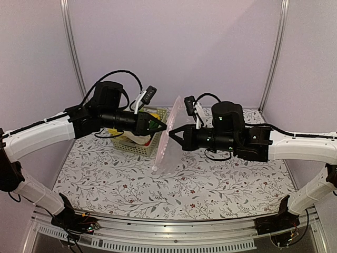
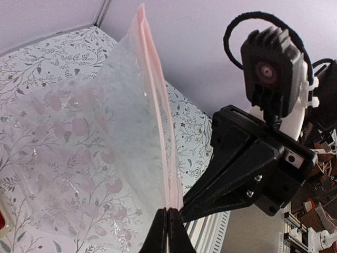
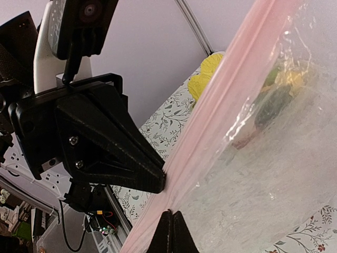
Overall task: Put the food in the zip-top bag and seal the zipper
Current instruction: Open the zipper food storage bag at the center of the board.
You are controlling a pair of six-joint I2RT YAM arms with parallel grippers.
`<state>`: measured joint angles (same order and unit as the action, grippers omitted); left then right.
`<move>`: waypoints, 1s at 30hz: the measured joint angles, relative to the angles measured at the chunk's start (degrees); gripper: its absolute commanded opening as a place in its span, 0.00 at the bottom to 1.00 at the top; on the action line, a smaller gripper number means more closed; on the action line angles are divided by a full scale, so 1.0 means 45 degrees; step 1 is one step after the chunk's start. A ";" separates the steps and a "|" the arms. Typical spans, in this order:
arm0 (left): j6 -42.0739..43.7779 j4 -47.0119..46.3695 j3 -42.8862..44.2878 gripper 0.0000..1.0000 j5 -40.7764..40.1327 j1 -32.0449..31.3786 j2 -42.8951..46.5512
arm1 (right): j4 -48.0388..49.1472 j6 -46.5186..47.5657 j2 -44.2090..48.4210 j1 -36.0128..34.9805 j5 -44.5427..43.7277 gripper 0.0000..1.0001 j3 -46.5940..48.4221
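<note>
The zip-top bag [image 1: 167, 147] hangs upright in mid-air between my two arms, clear and crinkly. Its pink zipper [image 2: 158, 105] runs up the edge. My left gripper [image 2: 168, 212] is shut on that strip. My right gripper [image 3: 171, 213] is shut on the same strip [image 3: 231, 89], just beside the left fingertips [image 3: 160, 179]. In the top view the two grippers [image 1: 164, 127] [image 1: 171, 132] meet tip to tip at the bag's edge. The food [image 1: 152, 114] lies in a basket behind the bag. A yellow leafy piece [image 3: 206, 76] and a dark green piece [image 3: 274, 103] show past and through the plastic.
The pale green lattice basket [image 1: 138, 149] stands at the back left of the floral table cover [image 1: 174, 190], under my left arm. A small white tab [image 1: 155, 168] hangs at the bag's lower end. Metal frame posts [image 1: 72, 47] rise at the back corners.
</note>
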<state>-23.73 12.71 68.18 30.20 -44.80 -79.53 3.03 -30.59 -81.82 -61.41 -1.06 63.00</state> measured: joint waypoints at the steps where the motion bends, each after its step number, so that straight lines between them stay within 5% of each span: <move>1: 0.0005 0.0000 0.0000 0.00 0.0005 0.0000 0.0000 | 0.0000 0.0000 0.0000 0.0000 0.0000 0.00 0.0000; 6: 0.0112 0.0219 0.0010 0.00 -0.0525 0.0000 0.0000 | -0.0005 0.0005 0.0005 0.0000 -0.0005 0.00 0.0000; 14: 0.0835 0.2025 0.0311 0.00 -0.4342 0.0000 0.0083 | -0.0369 0.0078 0.0515 0.0053 -0.0165 0.00 -0.0219; 25: 0.1292 0.2599 0.0316 0.00 -0.6878 -0.0282 0.0593 | -0.1462 0.0097 0.1200 0.0078 -0.0913 0.01 -0.0427; 28: 0.1355 0.2579 0.0316 0.00 -0.6999 -0.0457 0.0593 | -0.1846 0.0117 0.1355 0.0078 -0.1039 0.16 -0.0423; 30: 0.1355 0.2453 0.0287 0.00 -0.6829 -0.0529 0.0597 | -0.2166 0.0165 0.1491 0.0078 -0.1107 0.40 -0.0408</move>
<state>-17.63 23.75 69.47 -0.54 -47.18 -76.84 -6.72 -29.85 -75.11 -61.06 -6.04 61.17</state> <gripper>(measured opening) 0.004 0.133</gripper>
